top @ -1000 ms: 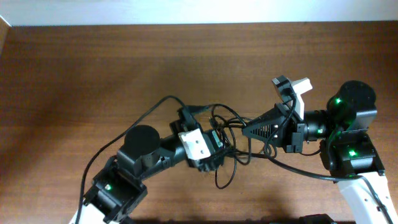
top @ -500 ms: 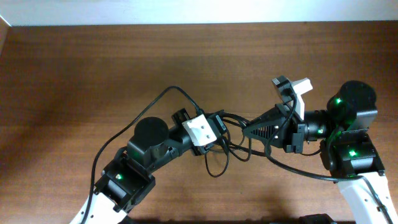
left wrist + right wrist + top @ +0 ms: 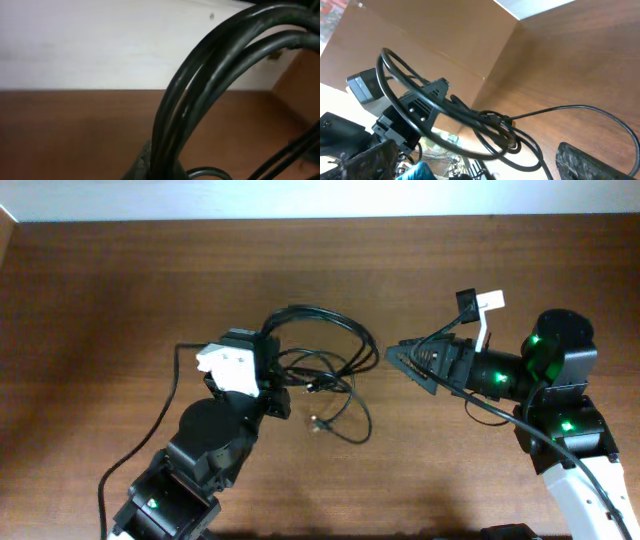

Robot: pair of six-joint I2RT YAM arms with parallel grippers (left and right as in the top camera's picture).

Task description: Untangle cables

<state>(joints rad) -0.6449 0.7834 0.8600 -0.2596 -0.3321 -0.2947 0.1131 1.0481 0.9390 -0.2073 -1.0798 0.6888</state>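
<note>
Overhead – tabletop (image 3: 120, 280): brown wood, filling the frame below a pale strip along the top edge.
Overhead – cables (image 3: 330, 370): thin black strands just left of centre. One wide loop arches over the top, smaller loops cross beneath it, and a loose strand with a small plug curls toward the lower middle.
Overhead – left gripper (image 3: 278, 380): at the left edge of the bundle, beside the white wrist camera, closed with the strands running into it.
Overhead – right gripper (image 3: 395, 358): right of centre, pointing left, just beside the right end of the big loop. Its fingers stand spread and nothing lies between them.

Left wrist – cables (image 3: 200, 90): several black strands packed side by side rise from the bottom centre and bend over to the upper right.
Left wrist – finger (image 3: 142, 162): a dark tip at the bottom edge, pressed against the foot of the strands. The grip is clamped on the cables.
Left wrist – background: tabletop (image 3: 60, 130) in the lower half, a pale wall above.

Right wrist – cables (image 3: 470, 117): a large ring at left of centre, knotted strands at the middle, and one long strand sweeping across the wood to the right.
Right wrist – left gripper (image 3: 427, 102): black, holding the ring at the left.
Right wrist – own finger (image 3: 580, 160): a textured pad at the lower right, apart from the strands and holding nothing.
</note>
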